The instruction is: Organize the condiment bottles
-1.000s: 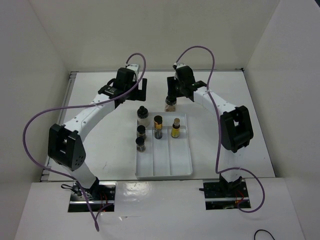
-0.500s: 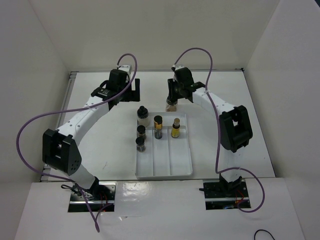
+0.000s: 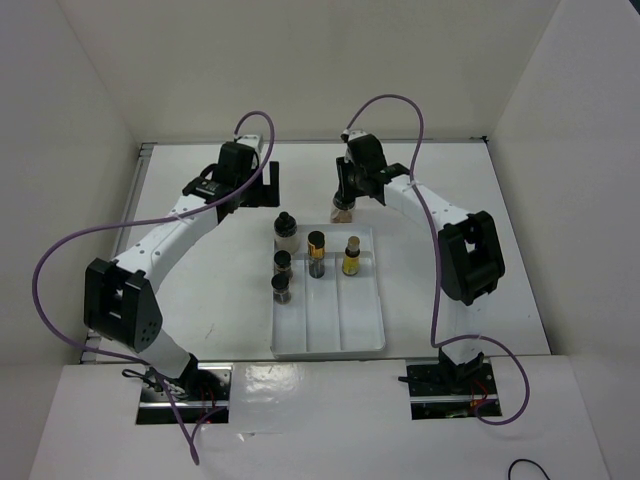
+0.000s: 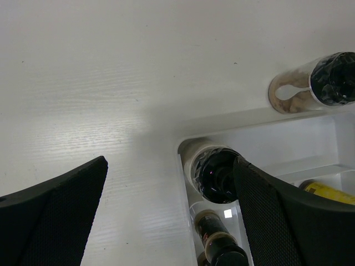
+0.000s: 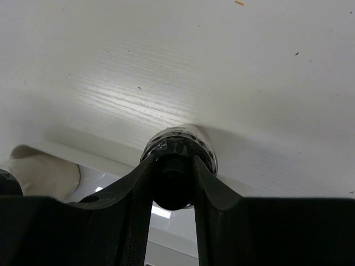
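table (image 3: 220, 270): plain white, boxed in by white walls (image 3: 80, 100), nothing fancy
tray (image 3: 355, 325): white, three lanes, and the near half of it is bare
already in the tray: white jar (image 3: 285, 230) at the far end of the left lane, with two dark jars (image 3: 283, 263) nearer along that same lane. The yellow bottles (image 3: 316, 252) stand toward the far end, black-capped one in the middle lane, cork-topped one in the right lane.
brown jar (image 5: 178, 145): the only one not in yet. It's upright on the table just beyond the tray's far rim, roughly opposite the middle and right lanes.
right pincer (image 5: 173, 169): pinching the brown jar's black cap from both sides, jar standing on the table
left pincer (image 4: 170, 162): spread wide, holding nothing, hanging just beyond the tray's far left corner with the white jar showing below it
doing it well: imo lift straight up until the jar's base clears the tray's far rim, and only then carry it across. The grip is on the cap alone, so the body could swing, so go slow. Set it down on a bare bit of lane, clear of the two yellow bottles, which look tippy. Let go only once it's standing flat.
changed: a second back the left arm reached closer to the tray's far edge. Now it's pulled off to the left, elbow swung out. The right pincer has drawn together onto the cap, and the brown jar hasn't budged.
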`<state>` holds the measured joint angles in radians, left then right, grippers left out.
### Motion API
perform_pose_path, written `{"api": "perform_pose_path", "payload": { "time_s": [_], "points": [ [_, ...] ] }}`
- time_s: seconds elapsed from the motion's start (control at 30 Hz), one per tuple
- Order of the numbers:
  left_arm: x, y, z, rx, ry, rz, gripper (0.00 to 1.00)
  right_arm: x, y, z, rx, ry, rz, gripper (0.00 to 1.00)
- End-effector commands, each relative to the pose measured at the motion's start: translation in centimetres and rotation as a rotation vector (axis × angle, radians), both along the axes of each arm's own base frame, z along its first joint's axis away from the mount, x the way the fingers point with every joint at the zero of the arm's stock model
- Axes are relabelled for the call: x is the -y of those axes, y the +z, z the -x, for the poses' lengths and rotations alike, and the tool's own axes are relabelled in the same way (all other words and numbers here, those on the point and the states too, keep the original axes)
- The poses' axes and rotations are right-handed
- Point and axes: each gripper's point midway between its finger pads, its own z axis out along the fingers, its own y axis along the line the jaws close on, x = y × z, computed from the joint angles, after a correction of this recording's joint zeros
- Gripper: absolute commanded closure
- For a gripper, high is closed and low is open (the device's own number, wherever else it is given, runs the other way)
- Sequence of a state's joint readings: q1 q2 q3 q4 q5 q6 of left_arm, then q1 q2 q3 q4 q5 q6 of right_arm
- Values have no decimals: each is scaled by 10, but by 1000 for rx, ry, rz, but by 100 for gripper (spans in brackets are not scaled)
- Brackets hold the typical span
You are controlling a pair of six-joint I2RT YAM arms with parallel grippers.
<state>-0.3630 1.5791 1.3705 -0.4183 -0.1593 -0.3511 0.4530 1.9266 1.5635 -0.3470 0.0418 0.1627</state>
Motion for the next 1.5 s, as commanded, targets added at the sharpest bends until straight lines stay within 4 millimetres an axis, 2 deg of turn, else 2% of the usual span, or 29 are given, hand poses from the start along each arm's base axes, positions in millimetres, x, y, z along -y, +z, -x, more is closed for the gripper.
{"api": "perform_pose_path", "payload": {
  "time_s": [0.0, 0.1, 0.2, 0.27, 0.47, 0.67, 0.73, 0.77, 0.87, 0.97, 1.13, 1.4, 1.47],
  "points": [
    [-1, 17, 0, 46, 18, 42, 0, -3, 13, 3, 0, 12, 15, 100],
    [-11, 13, -2, 40, 46, 32, 0, -5, 47, 2, 59, 34, -1, 100],
    [-22, 7, -1, 25, 74, 20, 0, -21, 87, 9, 130, 98, 3, 100],
    [-27, 7, -3, 26, 85, 20, 0, -36, 96, 20, 145, 149, 12, 100],
    [-47, 11, -4, 35, 129, 22, 0, -54, 105, 42, 144, 195, 33, 100],
    [-54, 11, 1, 35, 140, 28, 0, -48, 115, 52, 139, 188, 50, 100],
    [-55, 11, 1, 35, 140, 28, 0, -54, 116, 60, 140, 208, 48, 100],
    [-55, 7, 3, 24, 140, 25, 0, -53, 110, 62, 129, 209, 55, 100],
    [-59, 10, 3, 33, 149, 27, 0, -59, 89, 72, 83, 247, 58, 100],
    [-60, 12, 8, 33, 149, 27, 0, -70, 87, 77, 99, 264, 40, 100],
    [-65, 16, 11, 44, 159, 30, 0, -75, 82, 79, 79, 279, 25, 100],
    [-66, 11, 15, 33, 159, 27, 0, -85, 69, 80, 82, 303, 8, 100],
    [-66, 15, 16, 42, 159, 30, 0, -89, 56, 84, 57, 315, 22, 100]
  ]
}}
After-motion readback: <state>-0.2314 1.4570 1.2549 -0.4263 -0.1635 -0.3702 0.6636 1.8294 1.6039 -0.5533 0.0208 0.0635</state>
